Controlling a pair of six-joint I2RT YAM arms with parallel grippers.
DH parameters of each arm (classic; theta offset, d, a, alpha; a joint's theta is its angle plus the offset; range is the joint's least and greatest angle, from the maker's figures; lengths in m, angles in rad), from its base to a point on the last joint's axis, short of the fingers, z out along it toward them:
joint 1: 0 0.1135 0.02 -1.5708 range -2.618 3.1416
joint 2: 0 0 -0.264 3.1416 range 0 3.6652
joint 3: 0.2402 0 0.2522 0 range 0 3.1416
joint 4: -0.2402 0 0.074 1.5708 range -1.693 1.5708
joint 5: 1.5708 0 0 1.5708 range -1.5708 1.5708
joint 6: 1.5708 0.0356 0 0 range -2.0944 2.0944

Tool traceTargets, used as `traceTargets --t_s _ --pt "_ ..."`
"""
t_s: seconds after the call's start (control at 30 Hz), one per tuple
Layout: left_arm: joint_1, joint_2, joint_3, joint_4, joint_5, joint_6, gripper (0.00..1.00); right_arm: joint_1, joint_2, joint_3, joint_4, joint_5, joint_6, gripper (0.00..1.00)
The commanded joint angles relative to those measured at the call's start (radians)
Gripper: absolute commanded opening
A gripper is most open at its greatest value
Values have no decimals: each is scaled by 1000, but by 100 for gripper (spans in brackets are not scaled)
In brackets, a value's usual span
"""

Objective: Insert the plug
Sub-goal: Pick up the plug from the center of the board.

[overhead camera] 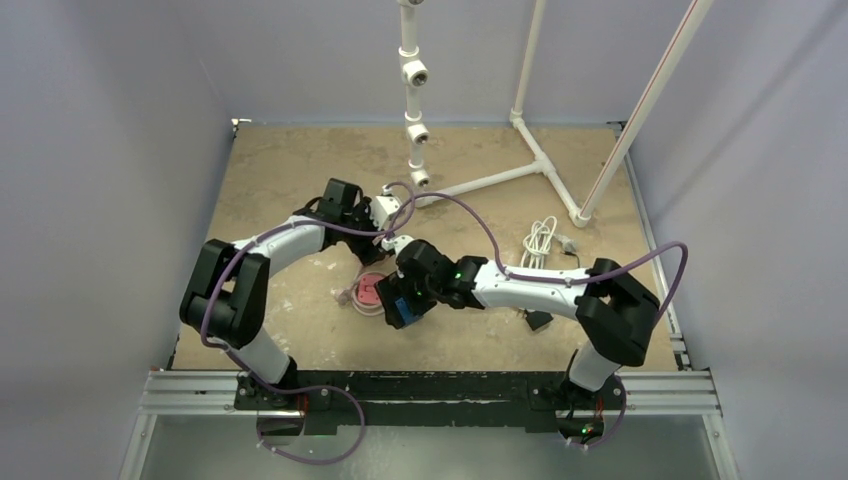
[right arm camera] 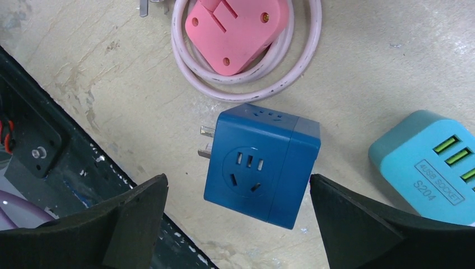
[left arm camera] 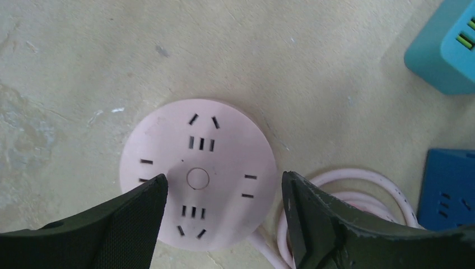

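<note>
Roomily, blue adapter between right fingers

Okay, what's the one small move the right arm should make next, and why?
Probably lower the right claw straight down and close on the blue cube adapter. It lies untouched, centred in the claw's open gap, and its prongs stick out sideways, toward the left finger.

Non-task items on the tan tabletop

A white pipe frame stood at 12 o'clock, one upright carrying tee fittings. A bundled white cable lay at 2 to 3 o'clock, near the frame's foot. A small black object, too small to identify, sat at 4 o'clock. A teal block with green-lined ports, marked "USB SOCKET", lay flat on the table.
</note>
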Motion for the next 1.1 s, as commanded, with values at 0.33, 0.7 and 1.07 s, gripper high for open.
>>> traceTargets --t_s 0.33,0.7,1.07 --pt "6 -245 -7 -181 104 -3 99 -37 -224 -67 -32 11 19 98" --pt "-133 -547 -132 -203 234 -175 99 -207 -520 -158 -56 -28 117 95" --pt "-395 -416 -146 -123 -99 -216 99 -256 -624 -171 -77 54 187 93"
